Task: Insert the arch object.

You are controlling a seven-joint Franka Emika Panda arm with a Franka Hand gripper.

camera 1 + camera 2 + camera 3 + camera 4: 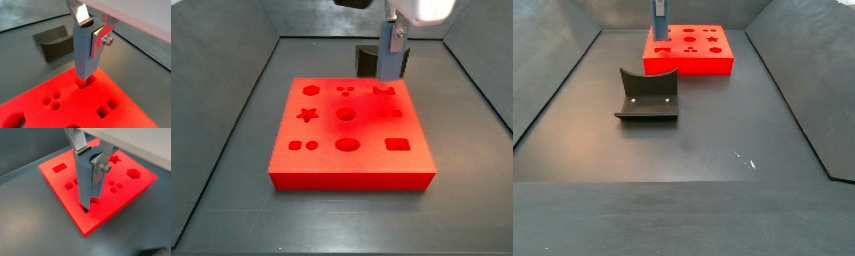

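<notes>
— Fingers (101, 34)?
— Clamped flat on the upper end of the arch object (85, 52), gripper (92, 159) hanging over the red block (349, 140), by its corner nearest the fixture (648, 98).
— Long axis?
— Upright, straight down from the pads.
— Lower end?
— Just above the arch-shaped hole (91, 203); gap hard to tell. Probably only a straight push down left.

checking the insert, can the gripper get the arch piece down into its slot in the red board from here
Probably yes. The gripper holds the blue-grey arch piece upright, its lower end just above the arch slot of the red board. Nothing stands between them.
</notes>
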